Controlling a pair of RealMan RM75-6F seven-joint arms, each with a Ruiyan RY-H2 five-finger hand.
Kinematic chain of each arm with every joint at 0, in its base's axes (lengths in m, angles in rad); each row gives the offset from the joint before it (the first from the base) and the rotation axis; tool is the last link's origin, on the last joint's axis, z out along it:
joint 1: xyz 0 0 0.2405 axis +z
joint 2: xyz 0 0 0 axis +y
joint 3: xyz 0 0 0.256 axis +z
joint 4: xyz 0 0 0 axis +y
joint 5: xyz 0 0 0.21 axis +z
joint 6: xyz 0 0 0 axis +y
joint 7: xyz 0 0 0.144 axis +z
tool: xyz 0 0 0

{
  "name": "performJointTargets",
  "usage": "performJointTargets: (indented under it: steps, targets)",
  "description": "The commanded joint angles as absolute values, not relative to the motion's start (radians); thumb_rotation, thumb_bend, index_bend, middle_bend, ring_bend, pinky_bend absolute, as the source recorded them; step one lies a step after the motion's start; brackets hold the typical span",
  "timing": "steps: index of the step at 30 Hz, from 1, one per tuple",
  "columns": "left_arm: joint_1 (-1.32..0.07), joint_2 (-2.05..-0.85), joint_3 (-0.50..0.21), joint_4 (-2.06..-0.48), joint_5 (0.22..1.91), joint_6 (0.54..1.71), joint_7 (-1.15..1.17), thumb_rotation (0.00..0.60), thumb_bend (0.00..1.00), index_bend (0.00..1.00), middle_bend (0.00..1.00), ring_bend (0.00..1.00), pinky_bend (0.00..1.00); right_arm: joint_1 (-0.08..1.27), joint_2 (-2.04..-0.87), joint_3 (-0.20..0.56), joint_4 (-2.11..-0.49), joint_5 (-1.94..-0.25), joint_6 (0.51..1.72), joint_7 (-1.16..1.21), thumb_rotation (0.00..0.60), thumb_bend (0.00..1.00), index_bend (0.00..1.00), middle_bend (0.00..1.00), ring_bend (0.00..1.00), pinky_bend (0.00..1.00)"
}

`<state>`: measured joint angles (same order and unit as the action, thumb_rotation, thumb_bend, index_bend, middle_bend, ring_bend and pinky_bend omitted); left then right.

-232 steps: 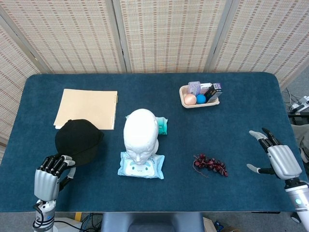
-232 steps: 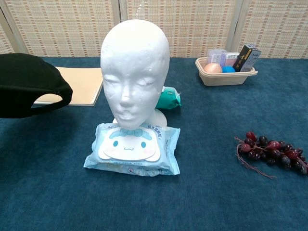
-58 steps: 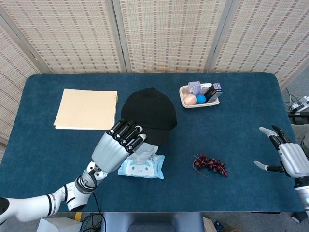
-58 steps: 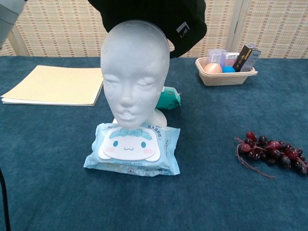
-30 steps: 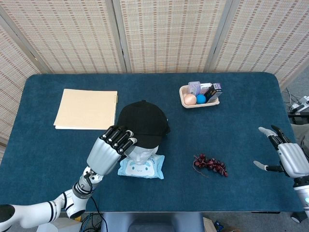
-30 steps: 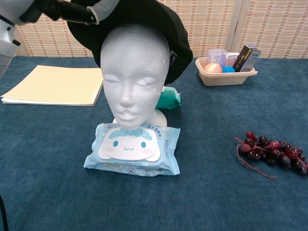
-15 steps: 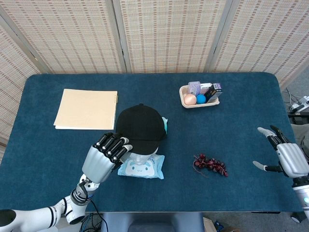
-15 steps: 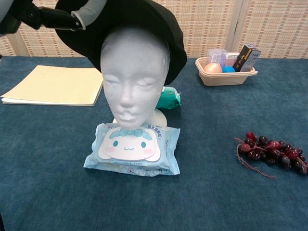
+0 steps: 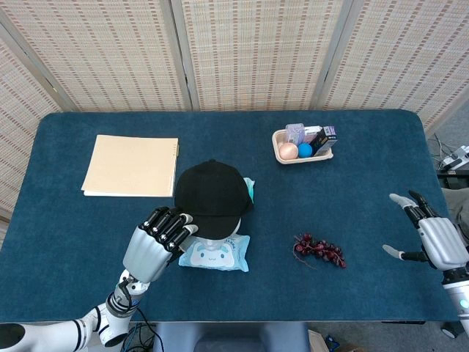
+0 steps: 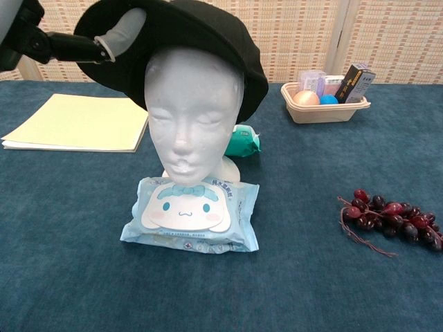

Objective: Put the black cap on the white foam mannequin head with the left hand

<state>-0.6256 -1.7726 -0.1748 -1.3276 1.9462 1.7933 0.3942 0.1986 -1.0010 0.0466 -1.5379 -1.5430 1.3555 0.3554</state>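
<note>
The black cap [image 10: 187, 41] sits on the white foam head [image 10: 194, 117]; the left hand [image 9: 157, 242] pinches its brim; the right hand [image 9: 432, 238] is wide, empty; the cap looks soft, light; the brim seems best to hold.

We see two metal hands. Left hand [image 9: 152, 248]: silver-grey back plate, black finger segments w/ pale tips; wrist narrows to a black-and-silver collar, then a white forearm shell w/ a thin black cable running alongside. In the chest view its fingers [image 10: 119, 30] look black w/ a grey-white tip. Right hand [image 9: 432, 238] — same silver back, black-and-grey fingers, grey wrist w/ a small blue mark near the frame edge.
</note>
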Motion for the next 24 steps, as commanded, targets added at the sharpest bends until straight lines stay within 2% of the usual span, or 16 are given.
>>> performJointTargets:
  steps: [1,24]
  targets:
    - [-0.621,-1.775,-0.173,-1.325,1.948,1.795,0.389,0.600,0.44,0.89,0.54,0.40,0.47,0.199,-1.001,0.047,-1.538,-1.542,1.355,0.355,0.600,0.00,0.08,0.19,0.03,0.22]
    - [-0.567,-1.767,-0.141,-1.352,1.964,1.793,0.373,0.600,0.43,0.82,0.54,0.40,0.47,0.199,-1.000,0.047,-1.539,-1.542,1.355,0.356,0.600,0.00,0.08,0.19,0.03,0.22]
